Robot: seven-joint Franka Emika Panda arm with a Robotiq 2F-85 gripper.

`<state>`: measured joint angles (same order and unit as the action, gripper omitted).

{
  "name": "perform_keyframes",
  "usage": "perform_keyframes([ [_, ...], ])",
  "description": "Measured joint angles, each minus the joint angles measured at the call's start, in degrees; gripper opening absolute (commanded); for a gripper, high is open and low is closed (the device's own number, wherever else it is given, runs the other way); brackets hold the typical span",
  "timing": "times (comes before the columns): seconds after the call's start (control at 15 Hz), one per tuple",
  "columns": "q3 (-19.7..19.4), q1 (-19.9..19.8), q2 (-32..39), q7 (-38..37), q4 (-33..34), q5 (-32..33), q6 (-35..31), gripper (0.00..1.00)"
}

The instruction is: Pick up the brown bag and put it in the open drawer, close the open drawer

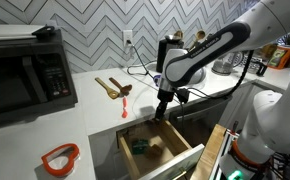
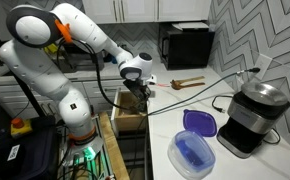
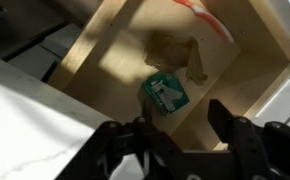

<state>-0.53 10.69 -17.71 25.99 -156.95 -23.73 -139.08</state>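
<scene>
The brown bag [image 3: 177,55] lies crumpled on the floor of the open wooden drawer [image 3: 270,60], beside a small green box [image 3: 165,94]. In an exterior view the bag [image 1: 155,142] shows inside the drawer [image 1: 180,160]. My gripper [image 3: 177,125] is open and empty, hovering above the drawer with nothing between its fingers. It hangs over the drawer in both exterior views [image 1: 161,112] [image 2: 135,93].
A white counter [image 1: 95,115] carries a black microwave [image 1: 25,70], wooden utensils [image 1: 113,88] and an orange ring-shaped object [image 1: 60,157]. In an exterior view a purple lid [image 2: 199,122], a blue container [image 2: 193,155] and a coffee machine [image 2: 250,115] stand on the counter.
</scene>
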Motion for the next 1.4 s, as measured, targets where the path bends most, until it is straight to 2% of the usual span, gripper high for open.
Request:
perform_keyframes([
  [0.07,0.0,0.25,-0.68,0.0,0.14,-0.08,1.03,0.99],
  [0.13,0.01,0.6,-1.51,0.0,0.24,-0.13,2.68,1.0],
  [0.47,0.09,3.47,-5.79,0.62,1.37,-0.57,17.1,1.0],
  [1.0,0.29,3.44,-5.9,0.84,1.59,-0.57,17.7,1.0],
  [1.4,3.39,9.19,-3.53,11.49,1.03,-2.75,17.66,1.0],
])
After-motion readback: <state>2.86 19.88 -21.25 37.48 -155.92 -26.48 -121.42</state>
